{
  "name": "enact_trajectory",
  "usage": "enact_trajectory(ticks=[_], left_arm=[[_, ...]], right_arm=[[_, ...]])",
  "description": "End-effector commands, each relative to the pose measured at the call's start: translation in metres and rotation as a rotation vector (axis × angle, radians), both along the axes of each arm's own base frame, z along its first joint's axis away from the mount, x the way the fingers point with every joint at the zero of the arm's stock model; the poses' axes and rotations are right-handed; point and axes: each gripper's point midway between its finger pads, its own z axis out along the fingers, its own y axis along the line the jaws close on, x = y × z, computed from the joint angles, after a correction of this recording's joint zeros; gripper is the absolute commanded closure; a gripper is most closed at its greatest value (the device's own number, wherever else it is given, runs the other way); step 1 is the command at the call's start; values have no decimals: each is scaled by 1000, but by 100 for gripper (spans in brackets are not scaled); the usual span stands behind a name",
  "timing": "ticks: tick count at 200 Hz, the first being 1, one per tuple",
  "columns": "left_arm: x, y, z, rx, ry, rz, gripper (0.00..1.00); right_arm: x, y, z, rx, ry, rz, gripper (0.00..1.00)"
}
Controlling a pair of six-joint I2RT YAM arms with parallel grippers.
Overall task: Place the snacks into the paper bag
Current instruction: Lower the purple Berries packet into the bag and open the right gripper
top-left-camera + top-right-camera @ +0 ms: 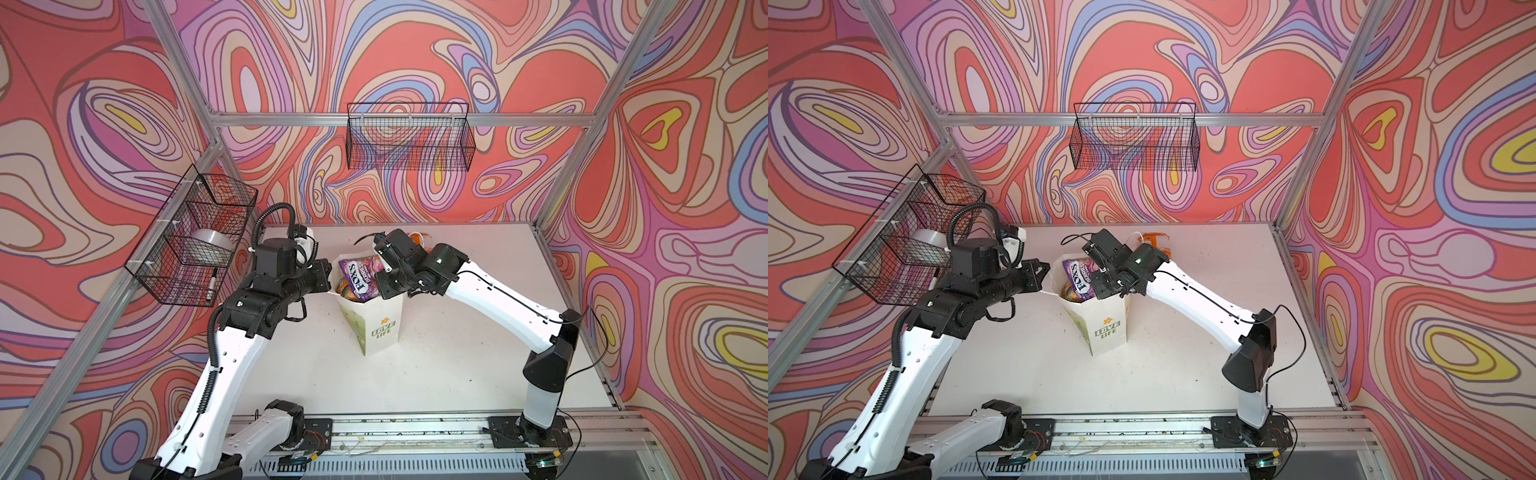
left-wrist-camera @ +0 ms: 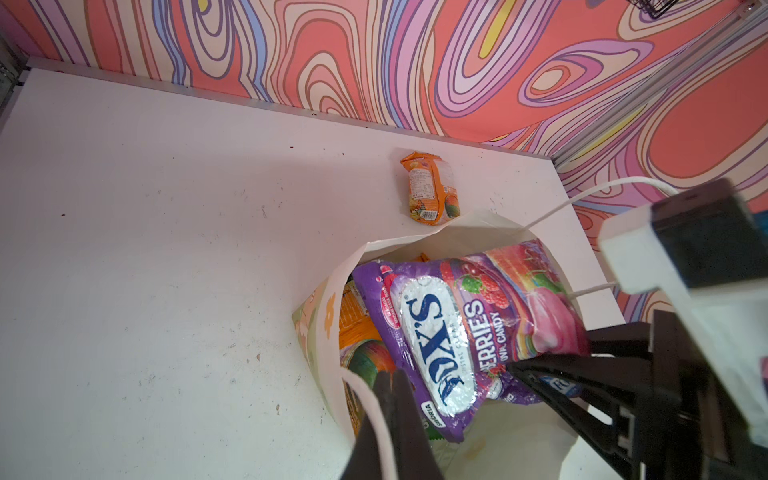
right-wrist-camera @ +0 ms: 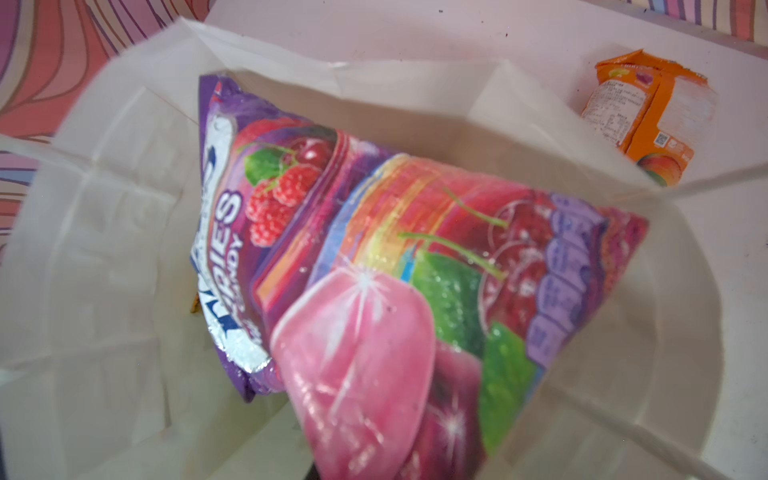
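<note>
While left gripper (image 1: 328, 272) pinches rim of white paper bag (image 1: 380, 332), right gripper (image 1: 384, 293) clamps glossy purple candy pouch (image 1: 359, 276) at its mouth: likely light, slippery; grasp sealed edge.

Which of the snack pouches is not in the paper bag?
The orange pouch, lying flat on the white table behind the paper bag. The purple FOX'S Berries pouch and the others visible sit in the bag's mouth.

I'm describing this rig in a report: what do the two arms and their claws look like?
Both arms have white shells with black joints. The left arm carries a ribbed black hose; the right arm has a thin black cable. The left claw and right claw are black.
</note>
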Motion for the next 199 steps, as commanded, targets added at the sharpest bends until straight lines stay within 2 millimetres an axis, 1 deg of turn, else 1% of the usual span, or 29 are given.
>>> enact_trajectory(ticks=[1, 7, 32, 47, 60, 69, 83, 100, 114, 126, 140, 150, 159, 175, 188, 199], left_arm=[[3, 2, 18, -13, -77, 6, 100], [3, 3, 18, -8, -78, 12, 100], [2, 5, 19, -2, -86, 17, 100], [3, 6, 18, 3, -84, 24, 100], [4, 4, 16, 0, -73, 19, 100], [3, 2, 16, -10, -69, 6, 100], [3, 0, 18, -20, -72, -3, 100], [3, 1, 18, -13, -75, 5, 100], [3, 4, 18, -2, -77, 15, 100], [2, 5, 19, 0, -80, 17, 100], [2, 5, 20, 0, -87, 19, 100], [2, 6, 19, 4, -88, 24, 100], [2, 6, 19, 3, -87, 23, 100], [2, 3, 19, -8, -81, 10, 100], [2, 2, 19, -13, -80, 4, 100], [2, 2, 19, -11, -81, 8, 100]], right_arm=[[3, -3, 7, -4, -36, -20, 94], [4, -4, 9, -6, -39, -23, 91], [7, -6, 18, -11, -62, -33, 72], [7, -7, 23, -9, -70, -32, 58], [9, -9, 27, -6, -86, -42, 40], [9, -11, 29, -4, -98, -48, 32], [9, -15, 34, 4, -114, -60, 23], [11, -17, 48, 27, -141, -73, 18], [12, -14, 65, 54, -166, -62, 16], [13, -10, 75, 67, -180, -47, 16], [17, -4, 79, 72, -189, -33, 16], [20, 3, 76, 74, -185, -24, 17], [22, 8, 73, 74, -185, -15, 22], [27, 15, 65, 63, -179, -7, 35], [31, 18, 53, 45, -158, -13, 45], [31, 21, 46, 34, -145, -9, 50]])
